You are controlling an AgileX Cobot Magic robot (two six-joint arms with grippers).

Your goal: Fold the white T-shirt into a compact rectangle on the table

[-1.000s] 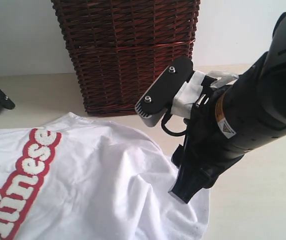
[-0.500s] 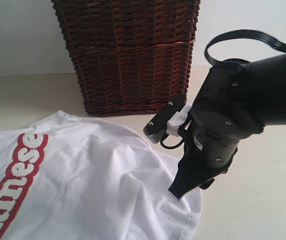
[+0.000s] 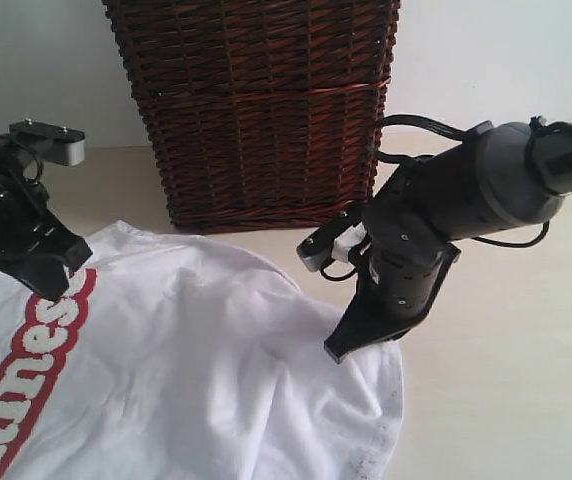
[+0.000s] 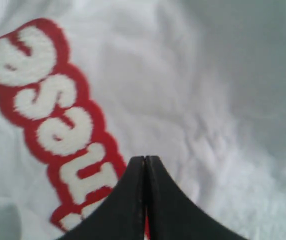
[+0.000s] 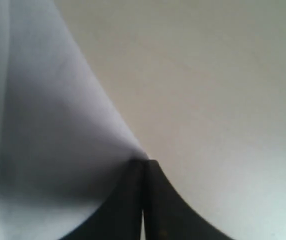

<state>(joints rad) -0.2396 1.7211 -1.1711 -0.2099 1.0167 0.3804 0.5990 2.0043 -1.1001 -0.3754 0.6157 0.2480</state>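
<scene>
The white T-shirt (image 3: 196, 370) lies rumpled on the table (image 3: 506, 400), its red-outlined lettering (image 3: 26, 370) at the left. My left gripper (image 3: 54, 290) is shut, its tips above the cloth beside the lettering (image 4: 58, 110); in the left wrist view the gripper (image 4: 145, 158) shows no cloth between its closed fingers. My right gripper (image 3: 334, 353) is shut at the shirt's right edge. In the right wrist view the shirt (image 5: 43, 150) tapers to a point right at the gripper (image 5: 144, 161), with bare table (image 5: 223, 90) beyond.
A dark brown wicker basket (image 3: 256, 110) stands at the back, just behind the shirt and between the two arms. A white wall rises behind it. Bare table stretches to the right of the right arm.
The left arm has swung back into view and is now above the shirt by the lettering. The right arm has drawn back and lowered, its tip now at the shirt's edge.
</scene>
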